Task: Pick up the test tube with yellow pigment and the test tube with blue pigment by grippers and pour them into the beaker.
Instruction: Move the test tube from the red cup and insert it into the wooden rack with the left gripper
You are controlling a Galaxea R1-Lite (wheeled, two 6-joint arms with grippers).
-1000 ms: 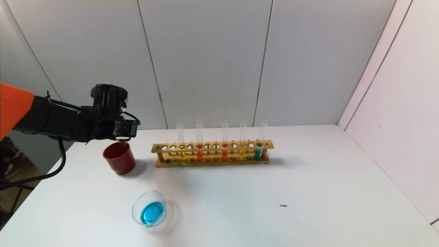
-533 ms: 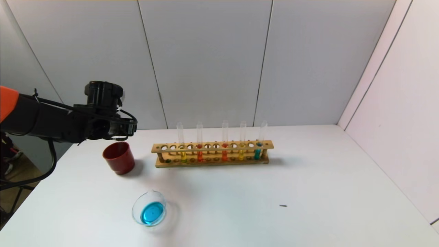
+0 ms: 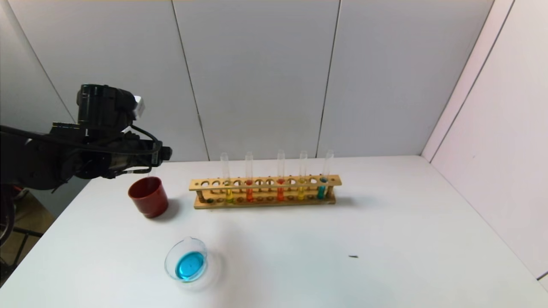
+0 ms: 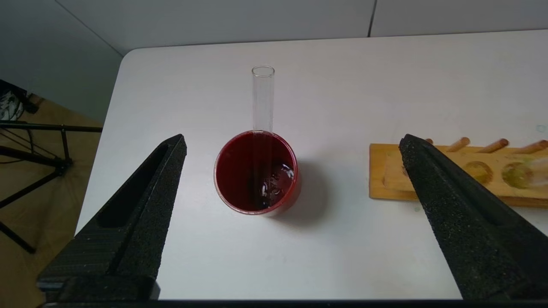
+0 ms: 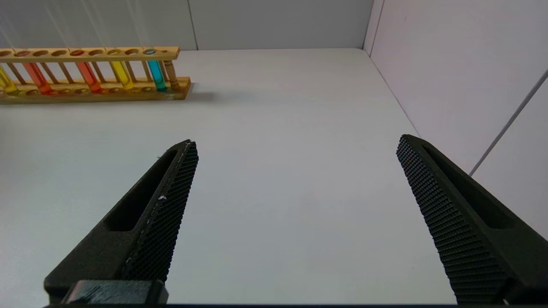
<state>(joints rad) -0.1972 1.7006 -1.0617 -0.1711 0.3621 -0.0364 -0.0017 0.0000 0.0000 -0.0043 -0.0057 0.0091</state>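
Note:
My left gripper (image 3: pixel 165 154) (image 4: pixel 293 139) is open and empty, just above and behind the dark-red cup (image 3: pixel 148 196) (image 4: pixel 256 172). An empty clear test tube (image 4: pixel 263 98) stands in that cup. The beaker (image 3: pixel 187 261) near the table's front holds sky-blue liquid. A tube with blue liquid shows too. The test tube with yellow pigment (image 3: pixel 225 171) stands at the left of the wooden rack (image 3: pixel 265 201). The golden-yellow twin (image 3: pixel 302 171) (image 5: pixel 121 72) and the teal-blue tube (image 3: pixel 324 171) (image 5: pixel 156 75) stand at its right end. My right gripper (image 5: pixel 296 141) is open and empty, out of the head view.
Two orange-red tubes (image 3: pixel 249 171) (image 3: pixel 280 171) stand in the rack's middle. The rack's end (image 4: pixel 385 171) lies close to the cup. A small dark speck (image 3: pixel 353 256) lies on the white table. Walls close the back and right sides; the table's left edge is near the cup.
My left arm has pulled back to the left and its gripper has risen a little above the red cup. The cup, beaker and rack have not moved.

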